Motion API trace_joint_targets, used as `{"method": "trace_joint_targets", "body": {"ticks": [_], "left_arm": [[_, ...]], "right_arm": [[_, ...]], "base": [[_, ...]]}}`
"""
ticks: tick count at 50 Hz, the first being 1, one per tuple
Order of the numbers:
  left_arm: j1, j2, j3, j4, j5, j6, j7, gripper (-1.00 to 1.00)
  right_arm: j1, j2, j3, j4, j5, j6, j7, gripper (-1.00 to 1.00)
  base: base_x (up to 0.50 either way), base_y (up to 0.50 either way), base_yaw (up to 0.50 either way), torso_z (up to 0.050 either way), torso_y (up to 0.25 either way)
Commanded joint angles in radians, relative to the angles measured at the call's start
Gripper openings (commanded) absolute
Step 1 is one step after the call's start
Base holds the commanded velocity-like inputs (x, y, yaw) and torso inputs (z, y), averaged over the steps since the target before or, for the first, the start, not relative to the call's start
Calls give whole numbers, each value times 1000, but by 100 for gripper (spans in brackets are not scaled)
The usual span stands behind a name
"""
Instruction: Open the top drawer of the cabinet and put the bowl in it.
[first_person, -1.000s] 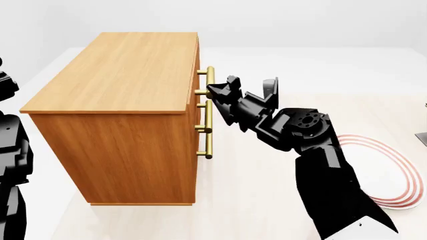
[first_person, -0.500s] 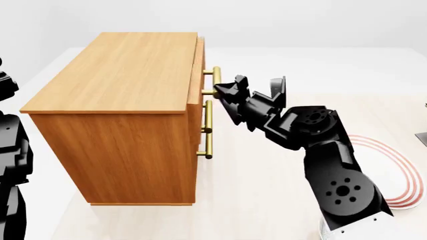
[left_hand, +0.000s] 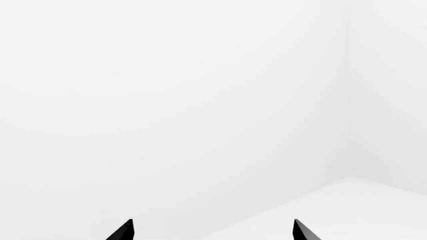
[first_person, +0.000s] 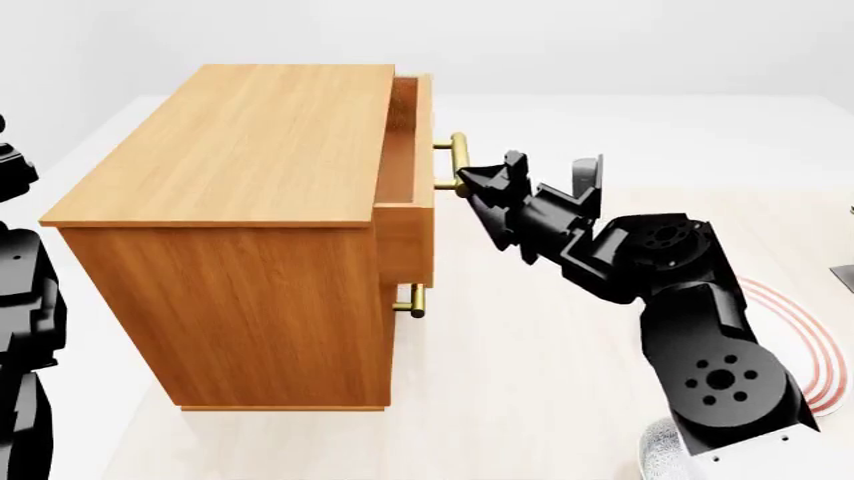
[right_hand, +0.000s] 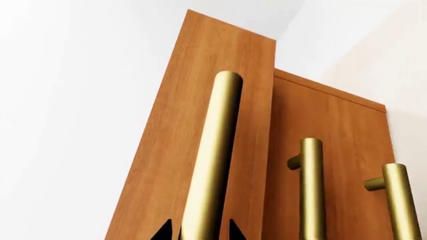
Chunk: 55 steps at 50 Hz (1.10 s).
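Observation:
The cabinet (first_person: 240, 140) stands left of centre in the head view. Its top drawer (first_person: 404, 230) is pulled partly out, and a strip of its interior shows. My right gripper (first_person: 478, 178) is shut on the drawer's brass handle (first_person: 458, 160). In the right wrist view both fingertips flank the handle (right_hand: 217, 150) in front of the drawer front (right_hand: 200, 75), with the gripper (right_hand: 198, 232) around it. A sliver of the speckled bowl (first_person: 657, 448) shows under my right arm at the bottom edge. My left gripper (left_hand: 212, 232) is open and empty, facing a white wall.
A white plate with red rings (first_person: 801, 340) lies on the floor at the right, partly behind my right arm. The two lower handles (right_hand: 310, 190) (right_hand: 400, 200) sit beside the held one. My left arm (first_person: 20, 300) hangs at the left edge, close to the cabinet's side.
My right gripper has pulled the handle to the right. The top drawer has slid out from flush to partly open. The left arm has not moved.

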Motion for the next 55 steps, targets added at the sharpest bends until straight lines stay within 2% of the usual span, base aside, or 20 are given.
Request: {"method": "trace_joint_targets", "body": {"ticks": [1, 55], "left_arm": [[0, 0, 0, 0, 0, 0, 0, 100], [0, -1, 2, 0, 0, 0, -2, 100]], "right_arm": [[36, 77, 149, -1, 5, -71, 4, -100], [51, 171, 168, -1, 1, -90, 10, -100]], "base": [[0, 0, 0, 0, 0], [9, 0, 1, 0, 0]]}}
